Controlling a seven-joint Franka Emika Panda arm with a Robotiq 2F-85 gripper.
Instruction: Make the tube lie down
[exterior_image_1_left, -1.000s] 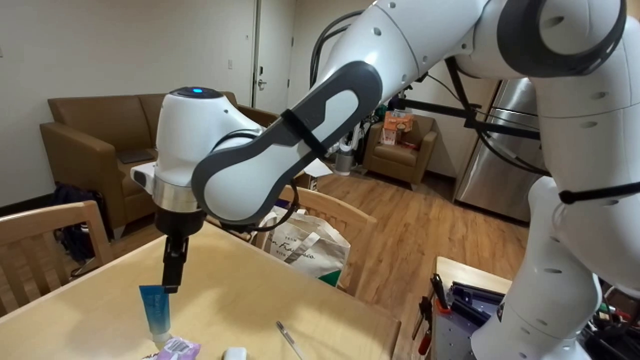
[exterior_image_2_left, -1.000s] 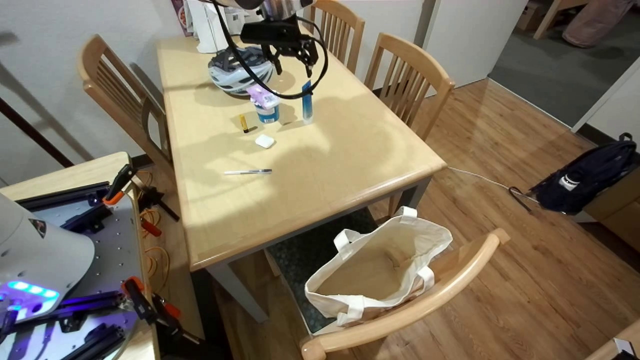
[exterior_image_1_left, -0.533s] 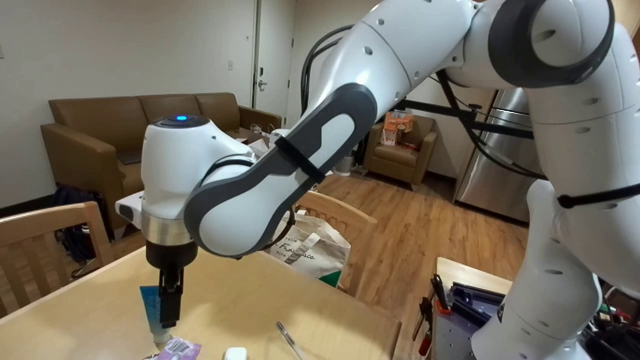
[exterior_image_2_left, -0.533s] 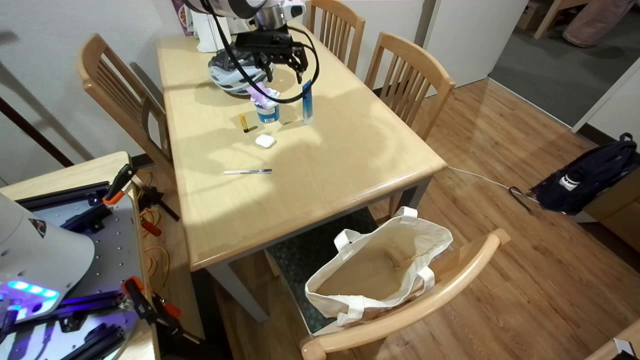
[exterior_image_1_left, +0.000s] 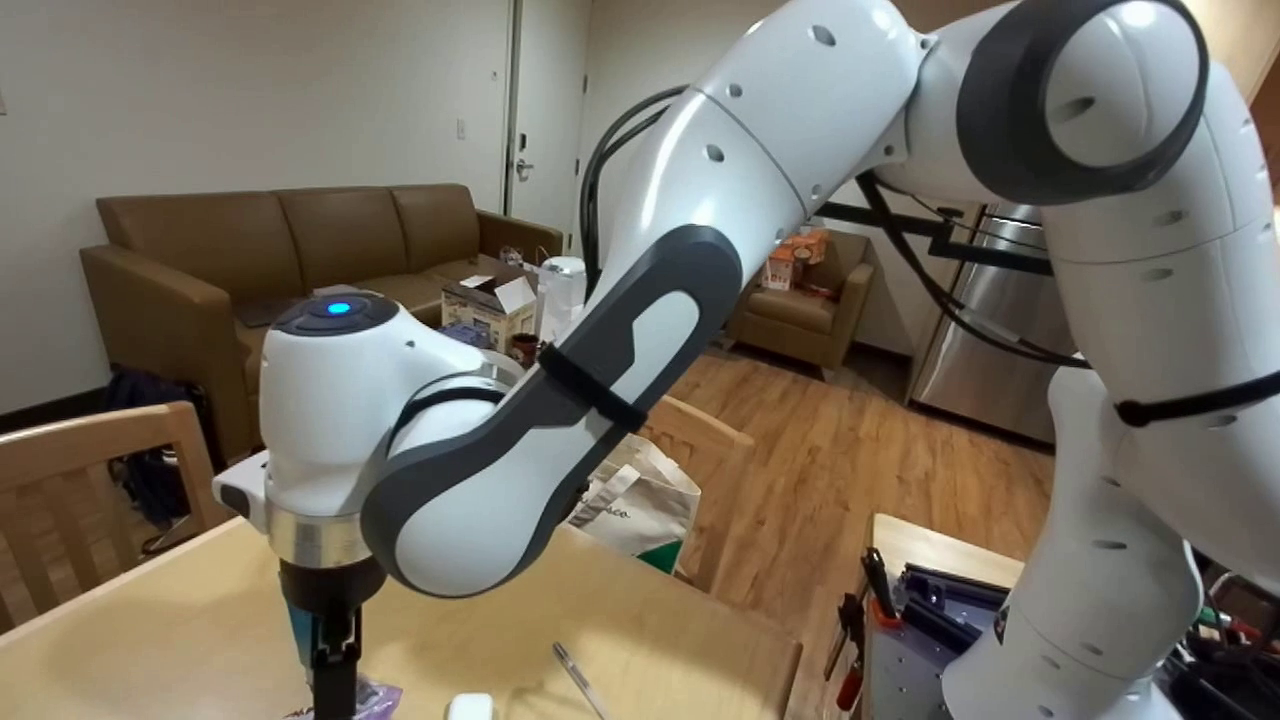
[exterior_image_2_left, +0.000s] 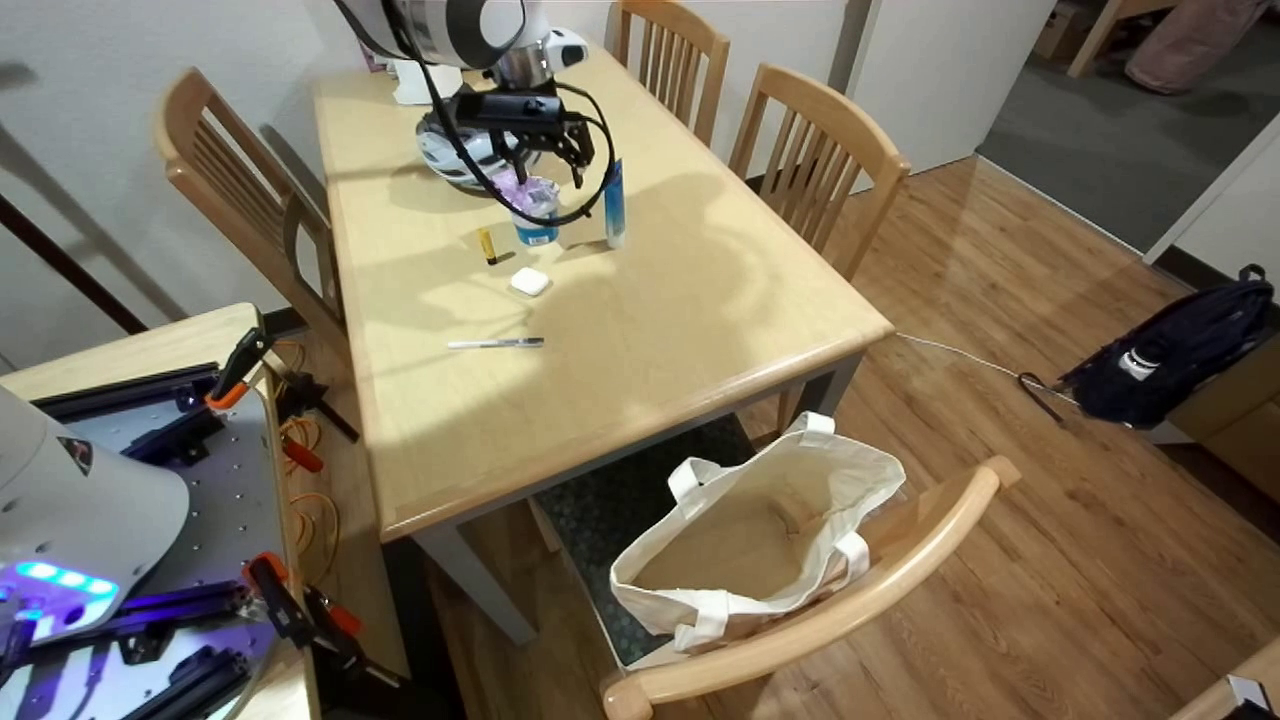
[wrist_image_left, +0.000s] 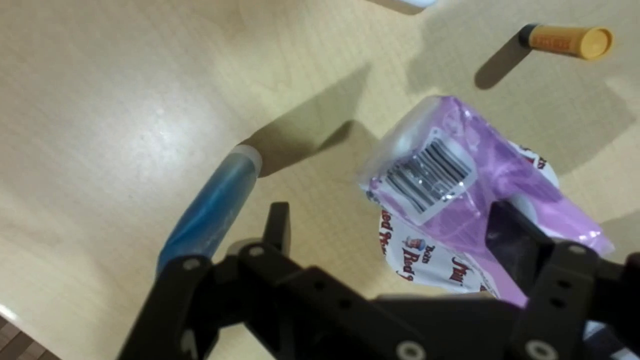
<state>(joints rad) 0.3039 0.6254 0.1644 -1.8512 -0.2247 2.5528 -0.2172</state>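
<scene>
My claw (wrist_image_left: 390, 220) gapes, fingers (wrist_image_left: 278, 225) spread and gripping nothing. One finger shows against the purple packet (wrist_image_left: 450, 165); I can't tell whether they touch. The tube (exterior_image_2_left: 614, 205) stands upright on its pale end, just outside the opposite finger, so it isn't lying down yet.

Sinking lower here, I might shove the packet off the blue tub (exterior_image_2_left: 538, 236) beneath it. Closing here would likely pinch the packet and miss the tube. A sideways nudge should topple the tube, I judge, but too low could merely slide it, and too hard could send it over the edge of the table (exterior_image_2_left: 680, 370).

That pale wood also bears a yellow stick (exterior_image_2_left: 487, 246), white object (exterior_image_2_left: 530, 282), pen (exterior_image_2_left: 497, 343) and helmet (exterior_image_2_left: 445, 160). Wooden chairs (exterior_image_2_left: 838, 112) surround it, one carrying a tote (exterior_image_1_left: 655, 515). Beyond are a backpack (exterior_image_2_left: 1170, 345), brown sofa (exterior_image_1_left: 200, 235) and steel fridge (exterior_image_1_left: 985, 370).
</scene>
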